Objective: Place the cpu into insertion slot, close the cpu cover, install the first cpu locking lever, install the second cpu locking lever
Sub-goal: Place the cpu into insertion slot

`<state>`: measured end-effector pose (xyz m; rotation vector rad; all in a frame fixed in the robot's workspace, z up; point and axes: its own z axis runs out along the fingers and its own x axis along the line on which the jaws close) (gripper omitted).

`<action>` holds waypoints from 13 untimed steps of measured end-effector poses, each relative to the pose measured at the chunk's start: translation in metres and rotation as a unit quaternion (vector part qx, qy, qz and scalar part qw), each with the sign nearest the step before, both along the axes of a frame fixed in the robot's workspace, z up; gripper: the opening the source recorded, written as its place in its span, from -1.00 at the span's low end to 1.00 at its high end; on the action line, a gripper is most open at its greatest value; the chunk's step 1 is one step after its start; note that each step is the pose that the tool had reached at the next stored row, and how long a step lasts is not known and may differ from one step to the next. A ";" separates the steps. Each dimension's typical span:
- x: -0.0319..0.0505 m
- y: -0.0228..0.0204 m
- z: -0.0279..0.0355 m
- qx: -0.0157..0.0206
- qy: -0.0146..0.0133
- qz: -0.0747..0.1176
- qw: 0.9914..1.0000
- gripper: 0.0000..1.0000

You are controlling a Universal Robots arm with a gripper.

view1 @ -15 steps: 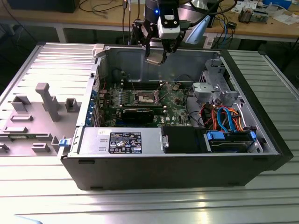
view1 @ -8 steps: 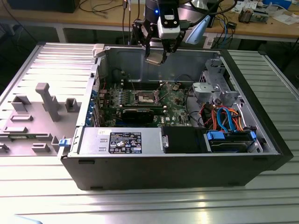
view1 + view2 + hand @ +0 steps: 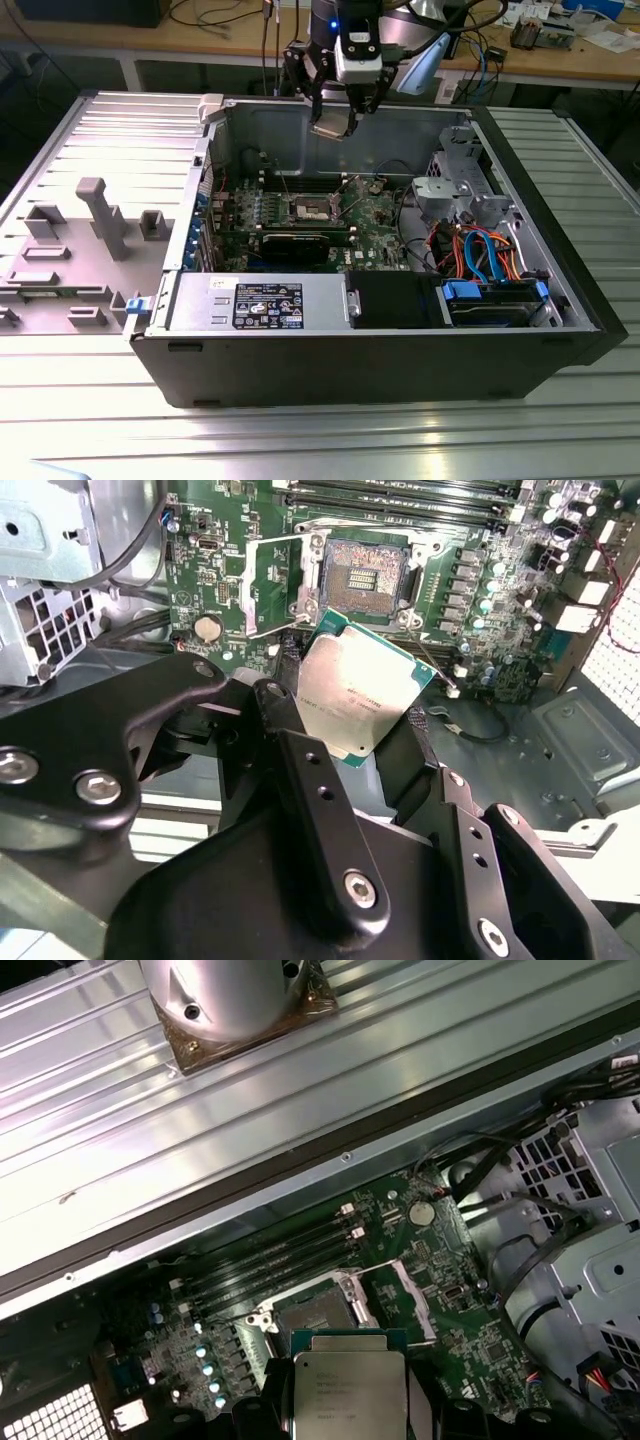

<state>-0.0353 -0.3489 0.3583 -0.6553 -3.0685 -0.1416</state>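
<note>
My gripper (image 3: 335, 118) hangs above the open computer case, shut on the cpu (image 3: 329, 129), a flat silver-grey square with a green edge. In the second wrist view the black fingers (image 3: 283, 708) clamp the cpu (image 3: 355, 700) by two opposite sides, tilted, above the board. The insertion slot (image 3: 362, 572) lies bare on the green board, its dark pin field showing. Beside it the cpu cover (image 3: 272, 585) stands swung open. In the first wrist view the cpu (image 3: 350, 1390) hovers short of the insertion slot (image 3: 310, 1312) and the open cpu cover (image 3: 405, 1295).
Long memory slots (image 3: 270, 1255) run beside the socket. A metal drive cage (image 3: 455, 190) with orange and blue cables (image 3: 480, 255) fills the exterior view's right end of the case. The power supply (image 3: 265, 300) sits along the near wall. A grey fixture plate (image 3: 90, 230) lies outside, at the left.
</note>
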 end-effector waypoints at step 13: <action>0.0000 0.0000 -0.0002 0.000 0.000 -0.023 1.000 0.09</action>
